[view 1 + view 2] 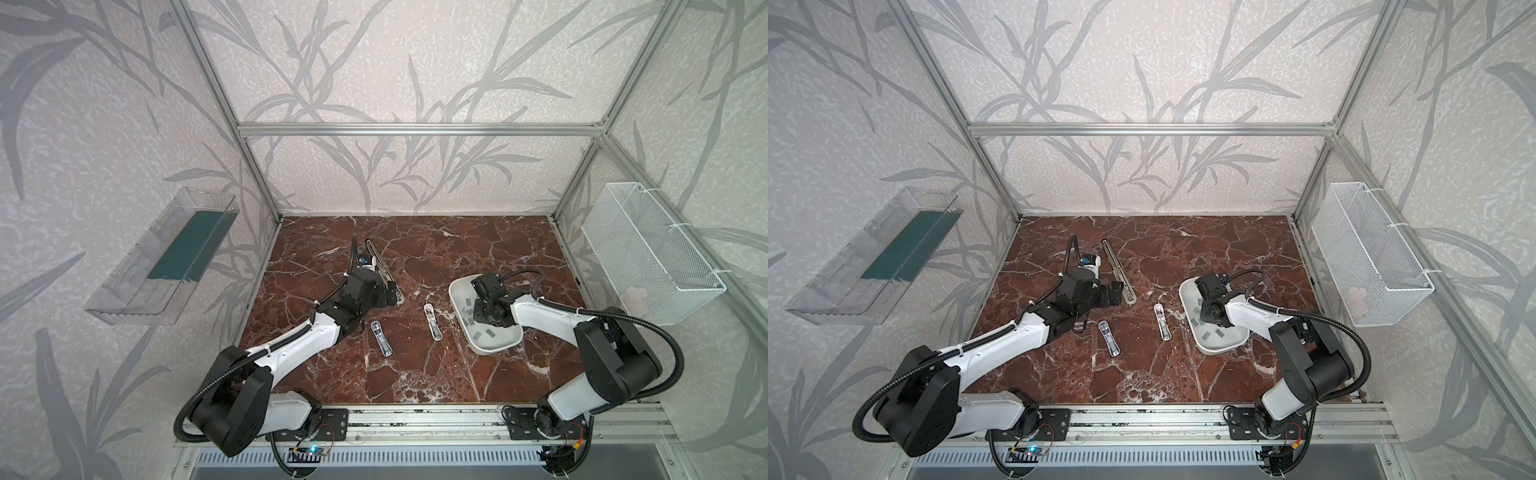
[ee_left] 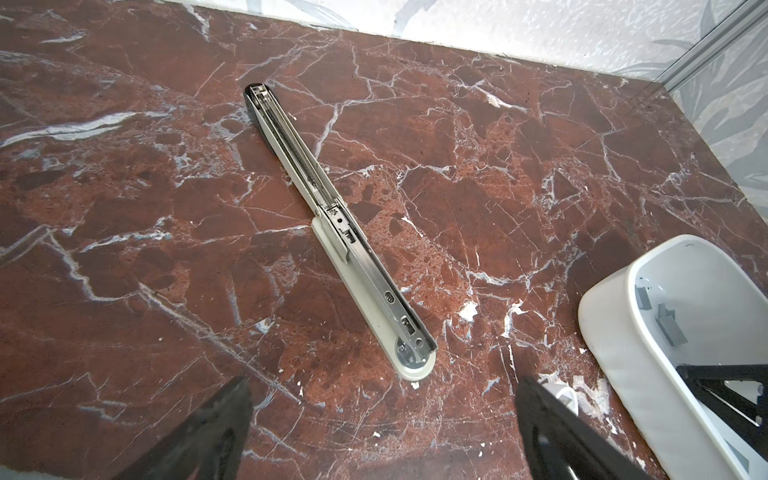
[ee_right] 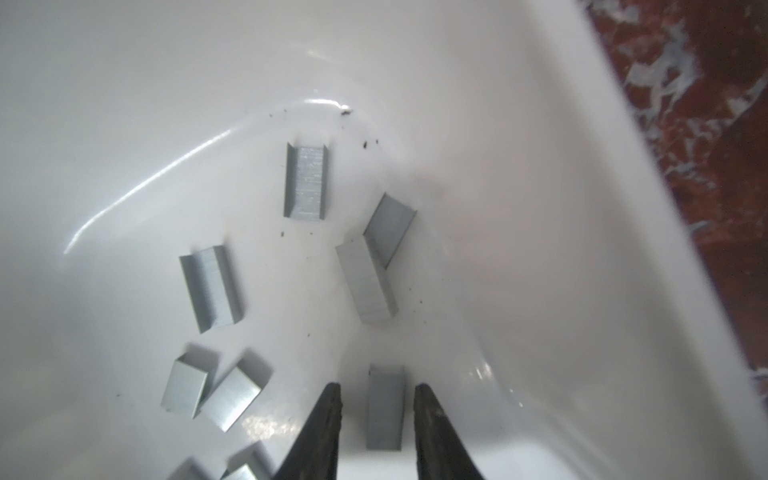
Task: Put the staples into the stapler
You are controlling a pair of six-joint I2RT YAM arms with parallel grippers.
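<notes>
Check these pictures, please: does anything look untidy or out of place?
The staples lie scattered at all angles in the tray; one strip lies against another. Dark specks dot the tray floor. The stapler lies folded open, flat.

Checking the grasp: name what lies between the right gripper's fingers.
One grey staple strip lies between the fingers of the right gripper, gaps both sides; the right wrist view shows it.

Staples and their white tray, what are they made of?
The staples look like metal: dull grey, finely ribbed strips with a slight sheen. The white tray is smooth, glossy, with bright glints: glazed ceramic or hard plastic, I cannot tell which.
</notes>
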